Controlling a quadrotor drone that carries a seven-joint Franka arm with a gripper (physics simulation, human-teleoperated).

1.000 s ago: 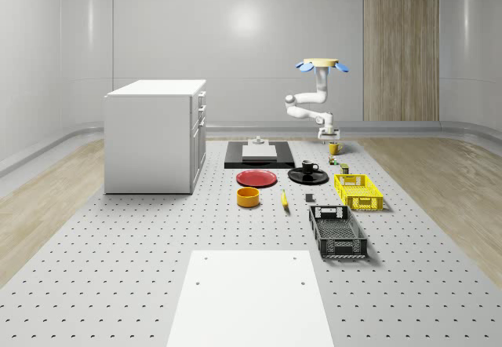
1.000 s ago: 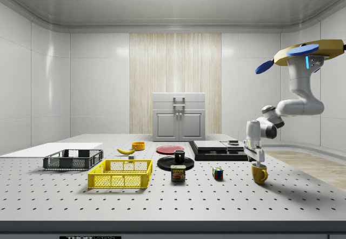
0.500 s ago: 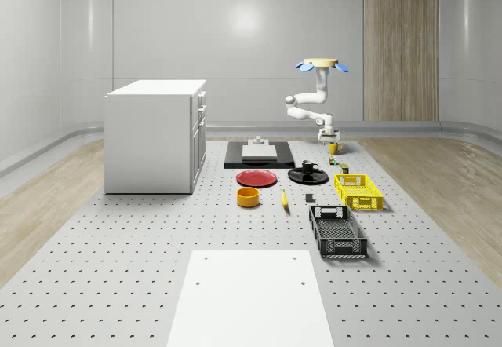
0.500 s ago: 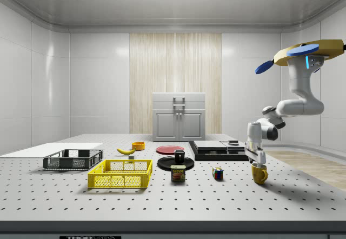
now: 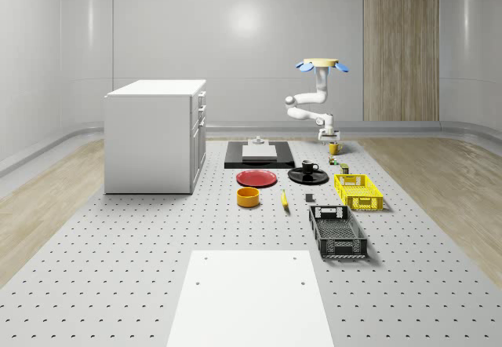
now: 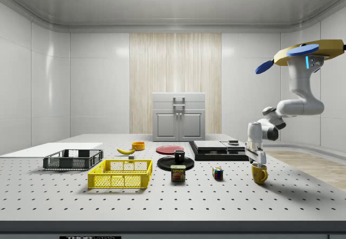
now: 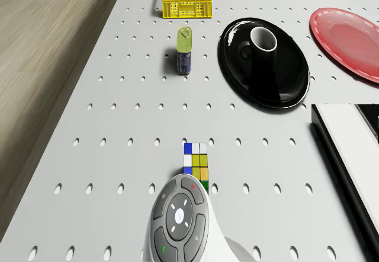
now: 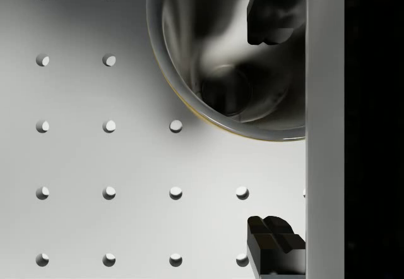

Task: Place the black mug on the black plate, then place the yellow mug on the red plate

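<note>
While I hover above the table's (image 6: 303,201) far edge, my gripper (image 6: 256,160) hangs open, one finger (image 8: 271,14) inside the yellow mug (image 6: 259,174); the black mug (image 7: 263,40) sits on the black plate (image 7: 237,72).

A white cabinet (image 5: 155,135) stands on the counter (image 5: 118,284) (perforated throughout). A yellow basket (image 5: 358,191), black basket (image 5: 337,231), orange bowl (image 5: 249,197), banana (image 5: 284,199), tin (image 7: 185,50) and puzzle cube (image 7: 197,163) lie apart.

The table (image 5: 118,268) is pale grey, dotted with dark holes. A black mug (image 7: 263,39) sits on a glossy black plate (image 7: 237,72); the red plate (image 7: 349,40) is plain. The yellow mug (image 6: 259,173) is grey inside. The crate (image 6: 120,173) is yellow mesh; the cube (image 7: 196,163) shows blue, white and yellow squares.
</note>
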